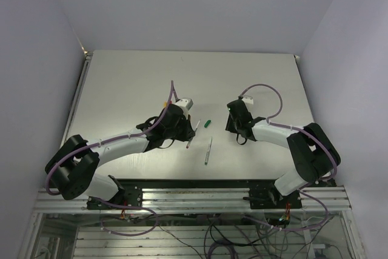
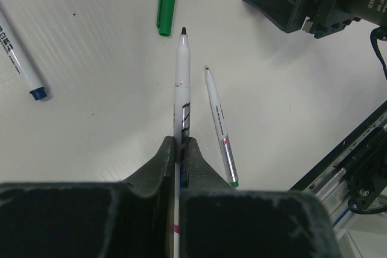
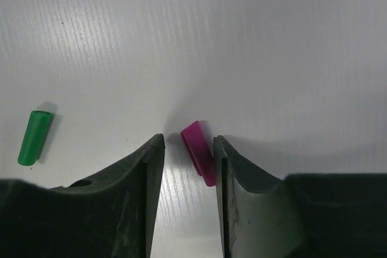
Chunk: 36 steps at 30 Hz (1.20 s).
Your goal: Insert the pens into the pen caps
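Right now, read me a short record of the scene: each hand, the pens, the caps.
left hand: shut on red-tipped pen, tip pointing out toward the green cap
right hand: open, one finger on either side of purple cap
purple cap: on the table, not yet gripped
green cap: loose, just beyond the held pen's tip
second pen: lying uncapped beside the held pen
blue-ended pen: lying apart, partly out of the left wrist view
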Motion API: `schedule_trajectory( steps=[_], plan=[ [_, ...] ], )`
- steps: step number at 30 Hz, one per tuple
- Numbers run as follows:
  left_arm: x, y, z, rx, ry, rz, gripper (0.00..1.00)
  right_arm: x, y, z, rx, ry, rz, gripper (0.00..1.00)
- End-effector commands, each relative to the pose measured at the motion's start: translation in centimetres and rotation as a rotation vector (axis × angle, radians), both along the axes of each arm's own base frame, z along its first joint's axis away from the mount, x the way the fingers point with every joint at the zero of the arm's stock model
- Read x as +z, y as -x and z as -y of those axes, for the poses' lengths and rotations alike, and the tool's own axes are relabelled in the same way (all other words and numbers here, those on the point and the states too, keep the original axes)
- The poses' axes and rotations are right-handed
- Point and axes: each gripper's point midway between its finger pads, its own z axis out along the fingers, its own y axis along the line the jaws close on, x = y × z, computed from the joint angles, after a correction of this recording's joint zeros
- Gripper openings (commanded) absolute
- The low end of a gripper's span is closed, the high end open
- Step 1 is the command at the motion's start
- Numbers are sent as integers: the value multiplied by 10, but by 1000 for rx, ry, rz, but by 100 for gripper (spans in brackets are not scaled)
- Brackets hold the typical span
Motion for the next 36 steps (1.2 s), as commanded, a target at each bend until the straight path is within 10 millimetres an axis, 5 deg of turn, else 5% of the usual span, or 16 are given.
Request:
schedule_trajectory(
  steps=[1, 10, 17, 27, 36],
  plan=[
    [9, -3, 3, -13, 38, 21, 7, -58, 86, 32, 14, 123, -354, 34],
    [8, -3, 0, -7, 32, 21, 7, -66, 99, 31, 36, 177, -403, 0],
    [5, -3, 7, -56, 44, 32, 7, -50, 73, 19, 48, 158, -304, 0],
    [27, -10, 28, -104, 183, 147, 7, 54, -14, -18, 84, 17, 150, 0],
    [54, -14, 43, -140, 343, 274, 7, 148, -37, -25, 86, -135, 535, 0]
  ],
)
